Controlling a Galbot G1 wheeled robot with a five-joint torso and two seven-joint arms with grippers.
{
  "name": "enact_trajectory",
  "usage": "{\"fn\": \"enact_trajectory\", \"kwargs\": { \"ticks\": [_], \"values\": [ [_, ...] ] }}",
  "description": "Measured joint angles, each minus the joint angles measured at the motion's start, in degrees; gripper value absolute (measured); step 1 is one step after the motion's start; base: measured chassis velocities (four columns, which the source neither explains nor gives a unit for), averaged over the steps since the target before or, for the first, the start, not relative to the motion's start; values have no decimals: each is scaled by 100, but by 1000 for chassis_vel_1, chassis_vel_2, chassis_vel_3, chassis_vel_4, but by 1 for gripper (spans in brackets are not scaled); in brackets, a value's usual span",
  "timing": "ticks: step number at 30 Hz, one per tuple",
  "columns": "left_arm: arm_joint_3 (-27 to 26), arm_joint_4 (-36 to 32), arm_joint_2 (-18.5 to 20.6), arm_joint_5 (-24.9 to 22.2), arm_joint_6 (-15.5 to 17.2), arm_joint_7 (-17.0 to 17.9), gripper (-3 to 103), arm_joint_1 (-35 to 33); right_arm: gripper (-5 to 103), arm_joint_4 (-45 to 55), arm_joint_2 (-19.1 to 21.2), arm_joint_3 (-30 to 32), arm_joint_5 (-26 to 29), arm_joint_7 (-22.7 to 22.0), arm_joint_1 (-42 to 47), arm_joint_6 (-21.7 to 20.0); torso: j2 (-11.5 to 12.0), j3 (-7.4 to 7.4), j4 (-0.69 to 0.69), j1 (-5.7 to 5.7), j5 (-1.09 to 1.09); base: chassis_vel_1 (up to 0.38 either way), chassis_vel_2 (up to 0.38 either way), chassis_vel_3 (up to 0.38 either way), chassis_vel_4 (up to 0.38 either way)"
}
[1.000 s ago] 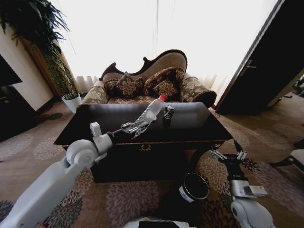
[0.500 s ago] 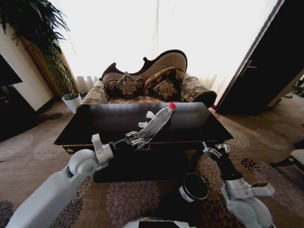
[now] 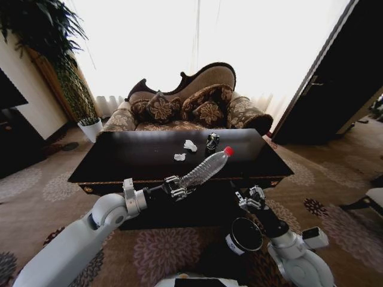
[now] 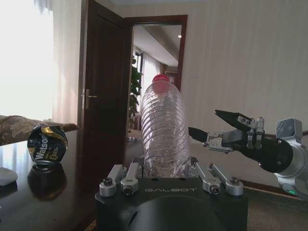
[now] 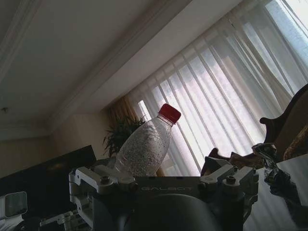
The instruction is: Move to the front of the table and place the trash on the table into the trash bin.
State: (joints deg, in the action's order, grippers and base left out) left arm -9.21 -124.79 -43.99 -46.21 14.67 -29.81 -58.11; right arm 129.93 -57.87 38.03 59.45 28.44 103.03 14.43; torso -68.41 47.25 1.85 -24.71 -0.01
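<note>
Clear plastic bottle [image 3: 206, 169] with red cap gripped at its base by left hand [image 3: 178, 186], held tilted over near edge of dark desk [image 3: 119, 161].
Right hand [image 3: 250, 198] raised low at right beside the desk front, fingers spread open and holding nothing, just above black bin [image 3: 244, 235] on carpet. Two white paper wads [image 3: 185, 150] and crushed dark can [image 3: 212, 141] lying on desk top toward far side, near patterned sofa [image 3: 179, 104].
</note>
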Motion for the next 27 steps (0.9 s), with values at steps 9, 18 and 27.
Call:
{"fn": "enact_trajectory", "kwargs": {
  "ticks": [9,18,27],
  "values": [
    [173,106,101,589,-113,-408,39,100,100,-106,-23,-201,-3,108,-78,-61,0,0,0,-1,0,0,0,0,0],
    [333,188,108,837,-173,-621,39,260,100,-69,-38,-248,-160,176,-93,-92,0,0,0,-1,0,0,0,0,0],
    [408,191,118,925,-206,-792,39,358,100,-262,-80,-392,-324,113,-165,-93,0,0,0,-1,1,0,0,0,0]
  ]
}}
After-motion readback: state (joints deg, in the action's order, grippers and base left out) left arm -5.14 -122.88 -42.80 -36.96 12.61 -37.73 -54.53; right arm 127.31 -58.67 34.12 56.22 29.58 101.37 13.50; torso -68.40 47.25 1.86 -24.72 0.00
